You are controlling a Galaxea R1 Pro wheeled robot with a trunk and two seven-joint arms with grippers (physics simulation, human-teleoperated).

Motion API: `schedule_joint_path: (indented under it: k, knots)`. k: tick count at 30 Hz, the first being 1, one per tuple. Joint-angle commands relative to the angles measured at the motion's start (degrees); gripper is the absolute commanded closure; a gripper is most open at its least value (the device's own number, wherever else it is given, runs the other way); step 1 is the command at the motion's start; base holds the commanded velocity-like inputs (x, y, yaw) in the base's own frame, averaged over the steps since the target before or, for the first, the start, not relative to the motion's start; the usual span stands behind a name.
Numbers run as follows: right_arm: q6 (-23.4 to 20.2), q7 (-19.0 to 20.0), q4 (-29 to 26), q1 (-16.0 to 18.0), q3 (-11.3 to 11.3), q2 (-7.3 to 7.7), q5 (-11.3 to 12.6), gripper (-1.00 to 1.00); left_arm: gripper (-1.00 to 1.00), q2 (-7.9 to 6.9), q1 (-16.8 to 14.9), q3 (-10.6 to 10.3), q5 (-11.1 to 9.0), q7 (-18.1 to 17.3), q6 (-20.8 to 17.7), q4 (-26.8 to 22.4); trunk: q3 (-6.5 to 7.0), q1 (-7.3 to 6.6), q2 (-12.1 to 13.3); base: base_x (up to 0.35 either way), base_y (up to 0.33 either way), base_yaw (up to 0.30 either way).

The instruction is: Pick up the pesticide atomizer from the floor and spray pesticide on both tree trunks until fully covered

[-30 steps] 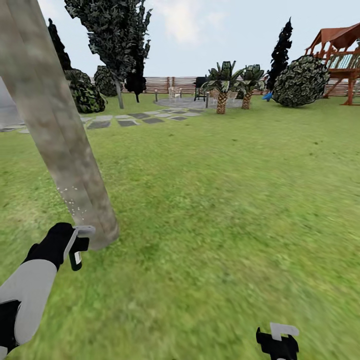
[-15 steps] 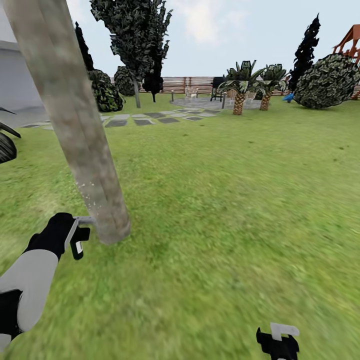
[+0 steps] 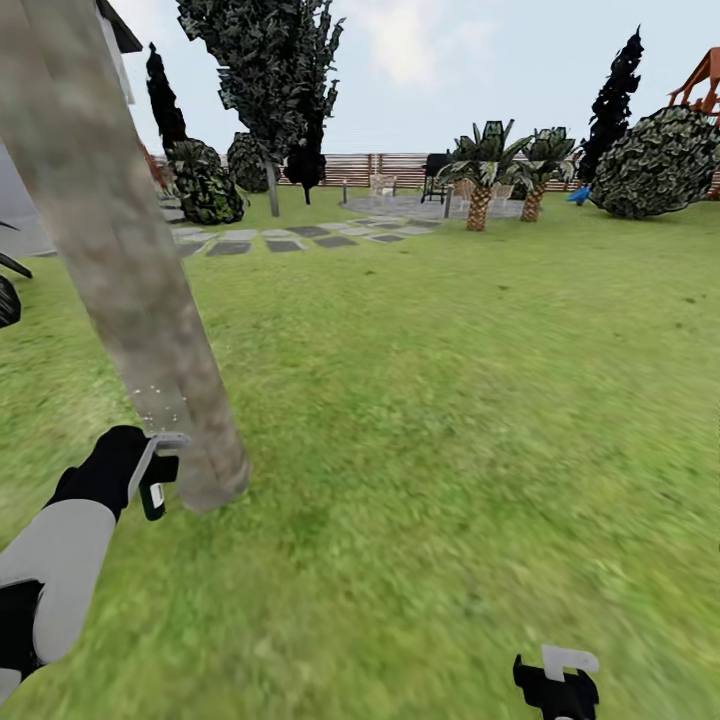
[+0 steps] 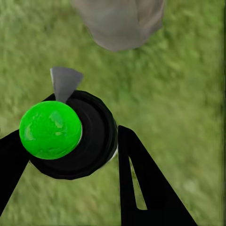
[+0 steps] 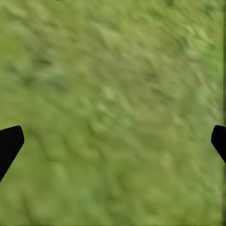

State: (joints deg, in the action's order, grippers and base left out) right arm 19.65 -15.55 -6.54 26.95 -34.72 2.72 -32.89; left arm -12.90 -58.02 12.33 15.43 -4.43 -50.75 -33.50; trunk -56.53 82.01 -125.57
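**Operator:** Head view first. My left gripper [image 3: 150, 478] is clamped on the pesticide atomizer [image 3: 153, 497], low and just beside the base of the tree trunk [image 3: 120, 260]. The grey spray head points at the trunk; fine white specks show on the bark just above it. The trunk's long axis leans up and away to the view's left.

**Checker:** And the other arm?

**Operator:** My right gripper [image 3: 556, 682] hangs low over the floor [image 3: 450, 420], well apart from the trunk. The left arm is the nearer one. The second tree [image 3: 268, 90] stands far off near the fence [image 3: 385, 168].

**Checker:** Left wrist view?

**Operator:** Both fingers [image 4: 141, 188] flank the atomizer [image 4: 75, 136], seen from its end, with a green cap facing the camera. The trunk base [image 4: 120, 21] lies just ahead of the nozzle.

**Checker:** Right wrist view?

**Operator:** Fingertips [image 5: 9, 141] sit wide apart over grass [image 5: 113, 103], holding nothing. No containers are present. My judgement: spraying the trunk is under way, and the upper part needs covering.
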Motion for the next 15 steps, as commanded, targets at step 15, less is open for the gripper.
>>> schedule_joint_path:
  k: [15]
  knots:
    - [0.2,-0.2,0.1,0.1,-0.4,-0.08,-0.6,-1.00,1.00,0.01,0.3,0.2,0.7,-0.4,-0.2,-0.1,-0.05,0.00,0.0,0.129,-0.256,0.220]
